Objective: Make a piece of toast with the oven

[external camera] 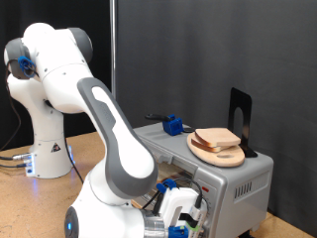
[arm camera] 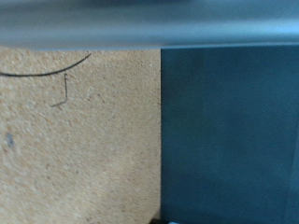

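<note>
Your arm [external camera: 109, 129] is bending down from its white base and reaching low in front of the oven [external camera: 223, 174], so your gripper [external camera: 176, 220] is sitting at the exterior view's bottom edge, just beside the oven's front face. Its fingers are cut off by the frame there, and the wrist view is not showing them either, so you cannot tell whether they are spread or closed, or whether anything is between them.

Up and to the exterior view's right of the gripper, on the oven's top, a round wooden plate [external camera: 210, 154] is carrying the piece of toast [external camera: 220, 137], pale with a tan crust. More bread seems to be lying under it, though how much is hard to make out. The bread is lying well apart from the gripper.

Above the gripper, a small blue object [external camera: 174, 125] is resting on the oven's top, and a black bracket [external camera: 241, 111] is standing upright behind the plate.

Your wrist camera is looking at a speckled tan surface [arm camera: 79, 140] with a thin dark line [arm camera: 51, 70] on it, meeting a flat dark teal panel [arm camera: 229, 135], under a blurred grey band [arm camera: 149, 23].
</note>
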Motion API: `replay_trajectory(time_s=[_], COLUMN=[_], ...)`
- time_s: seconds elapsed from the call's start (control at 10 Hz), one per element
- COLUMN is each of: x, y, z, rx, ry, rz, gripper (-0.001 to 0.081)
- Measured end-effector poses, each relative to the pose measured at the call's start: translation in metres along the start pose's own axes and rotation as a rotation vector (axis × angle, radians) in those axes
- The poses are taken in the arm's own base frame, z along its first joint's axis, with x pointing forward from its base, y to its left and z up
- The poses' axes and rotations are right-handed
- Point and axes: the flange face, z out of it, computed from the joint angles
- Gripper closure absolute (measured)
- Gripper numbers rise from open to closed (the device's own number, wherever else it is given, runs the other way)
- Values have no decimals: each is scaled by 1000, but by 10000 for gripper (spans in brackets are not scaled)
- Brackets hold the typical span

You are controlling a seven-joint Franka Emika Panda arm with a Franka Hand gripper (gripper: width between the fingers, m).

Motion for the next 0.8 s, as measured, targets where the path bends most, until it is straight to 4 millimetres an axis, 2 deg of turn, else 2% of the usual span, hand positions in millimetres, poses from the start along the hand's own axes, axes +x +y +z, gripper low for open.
replay_trajectory(time_s=[0.8], x=[0], y=[11], z=[0], rx=[136], ry=[-8], rz=[-323], gripper=[699])
